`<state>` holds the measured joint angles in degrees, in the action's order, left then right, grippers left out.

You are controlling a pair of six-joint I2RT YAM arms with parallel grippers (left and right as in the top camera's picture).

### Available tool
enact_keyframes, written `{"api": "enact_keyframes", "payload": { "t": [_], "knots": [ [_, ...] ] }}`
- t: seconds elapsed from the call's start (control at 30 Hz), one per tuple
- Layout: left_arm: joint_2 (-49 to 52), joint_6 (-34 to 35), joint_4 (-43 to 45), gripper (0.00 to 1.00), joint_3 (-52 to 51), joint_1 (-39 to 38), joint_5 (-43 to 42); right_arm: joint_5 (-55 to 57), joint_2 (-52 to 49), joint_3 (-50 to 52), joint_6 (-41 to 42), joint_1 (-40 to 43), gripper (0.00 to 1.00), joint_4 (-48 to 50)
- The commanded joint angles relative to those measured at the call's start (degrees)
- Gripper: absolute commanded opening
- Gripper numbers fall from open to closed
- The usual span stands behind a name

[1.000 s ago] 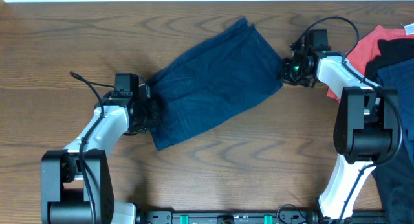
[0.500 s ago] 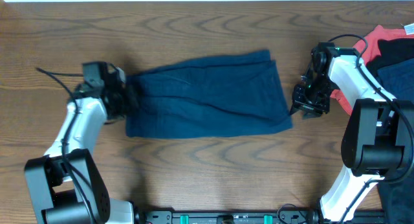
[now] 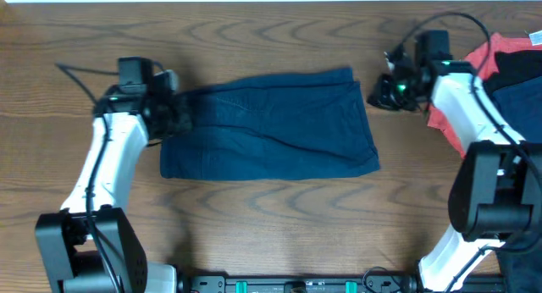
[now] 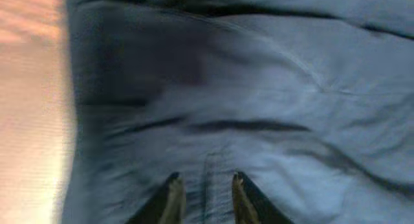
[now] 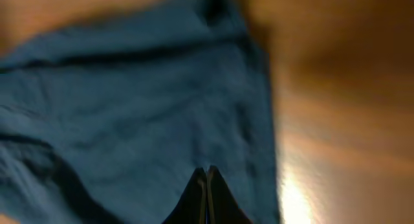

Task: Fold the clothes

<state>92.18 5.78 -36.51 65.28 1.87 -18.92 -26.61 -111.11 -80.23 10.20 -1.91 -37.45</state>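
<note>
The navy-blue shorts lie flat on the wood table as a wide rectangle, long side running left to right. My left gripper is at their left edge. In the left wrist view it is open, its two fingertips apart well above the blue fabric, holding nothing. My right gripper is just off the shorts' upper right corner, apart from them. In the right wrist view it is shut and empty, with the shorts ahead of it.
A coral-red shirt lies at the right edge under a black garment, with more dark blue cloth below them, beside the right arm. Bare wood table surrounds the shorts.
The shorts were swung from slanted to level. The right gripper left their lower right corner and moved up to the upper right. The left gripper now stands open at the left edge.
</note>
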Motion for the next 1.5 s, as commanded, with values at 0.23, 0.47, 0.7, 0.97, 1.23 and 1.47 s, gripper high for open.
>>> {"api": "enact_keyframes", "payload": {
  "t": [0.23, 0.47, 0.7, 0.97, 1.23, 1.47],
  "knots": [
    [11.4, -5.6, 7.4, 0.1, -1.7, -5.2, 1.0, -2.3, -13.2, 0.0, 8.2, -11.2, 0.01, 15.4],
    [17.6, -5.6, 12.6, 0.1, -1.7, -4.8, 4.9, 12.0, -15.9, 0.0, 11.2, -10.3, 0.01, 21.6],
    [17.3, -5.7, 10.8, 0.1, -1.5, -3.5, 8.8, 3.8, -15.5, -0.9, 13.3, -2.0, 0.01, 21.4],
    [11.1, -5.2, 7.5, 0.32, -0.1, -3.4, 3.1, -18.8, -6.1, -1.0, -2.5, -0.5, 0.03, 6.6],
    [10.1, -5.1, 7.0, 0.29, -0.3, -3.5, 3.0, -16.5, -0.9, -0.9, -13.9, -15.5, 0.01, -7.1],
    [10.1, -5.1, 6.2, 0.19, -0.3, -3.5, 3.0, 4.5, -7.8, -0.9, -11.9, -26.6, 0.03, -11.8]
  ]
}}
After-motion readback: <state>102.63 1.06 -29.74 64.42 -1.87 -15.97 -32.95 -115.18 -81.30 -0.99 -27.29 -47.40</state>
